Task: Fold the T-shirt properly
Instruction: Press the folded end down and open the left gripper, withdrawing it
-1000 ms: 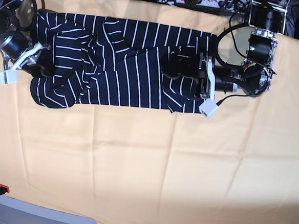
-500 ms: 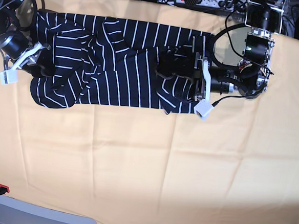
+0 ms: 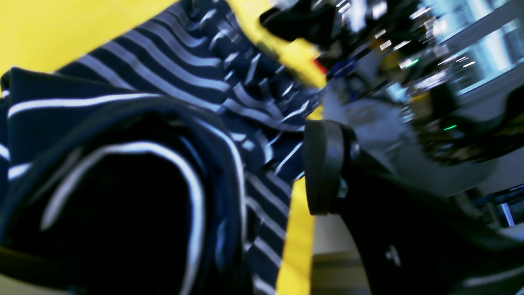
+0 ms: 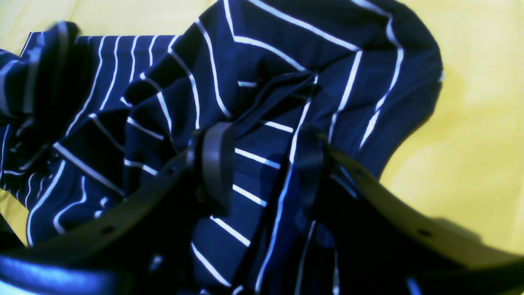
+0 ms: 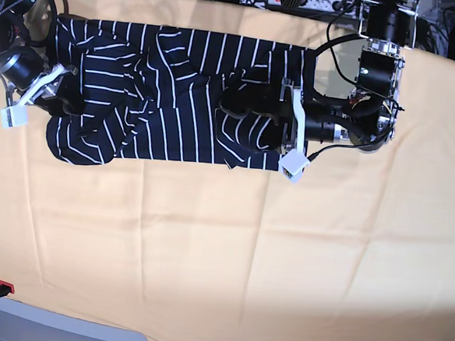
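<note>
On the yellow cloth (image 5: 222, 248) lies the striped T-shirt (image 5: 171, 88) (rumpled, along the far edge); the right gripper (image 4: 262, 164) is part open over one end, the left gripper (image 5: 243, 117) has the other draped over one finger.

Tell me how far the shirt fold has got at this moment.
Early. Done: the T-shirt lies spread lengthwise on the yellow cloth, still rumpled. In hand: the left pincer has carried a gathered end inward over the body; the right pincer is part open over a bunched fold at the other end. Left: laying that end flat, the remaining folds, smoothing.
</note>
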`<control>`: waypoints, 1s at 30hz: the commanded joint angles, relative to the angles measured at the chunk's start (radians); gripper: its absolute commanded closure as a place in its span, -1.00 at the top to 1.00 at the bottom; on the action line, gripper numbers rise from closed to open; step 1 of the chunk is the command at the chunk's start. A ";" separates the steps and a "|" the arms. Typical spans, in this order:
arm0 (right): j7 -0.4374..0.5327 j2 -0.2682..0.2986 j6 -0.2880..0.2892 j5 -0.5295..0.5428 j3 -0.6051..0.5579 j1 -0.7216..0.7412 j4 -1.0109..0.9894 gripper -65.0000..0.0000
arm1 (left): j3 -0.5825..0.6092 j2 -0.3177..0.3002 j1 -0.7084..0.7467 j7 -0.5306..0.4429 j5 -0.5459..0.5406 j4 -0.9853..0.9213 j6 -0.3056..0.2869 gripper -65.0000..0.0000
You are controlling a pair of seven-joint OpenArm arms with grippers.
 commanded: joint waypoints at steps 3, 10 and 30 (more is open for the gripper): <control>0.019 0.017 0.009 0.022 0.008 0.005 0.017 -0.14 | -0.006 -0.003 -0.012 -0.019 -0.024 0.018 -0.009 -0.81; 0.019 0.017 0.009 0.022 0.008 0.005 0.017 -0.14 | -0.005 -0.003 -0.009 -0.018 -0.048 0.018 -0.009 -1.00; 0.011 0.017 0.009 0.022 0.008 0.005 0.017 -0.14 | -0.026 0.005 -0.018 -0.053 -0.120 0.040 -0.009 0.43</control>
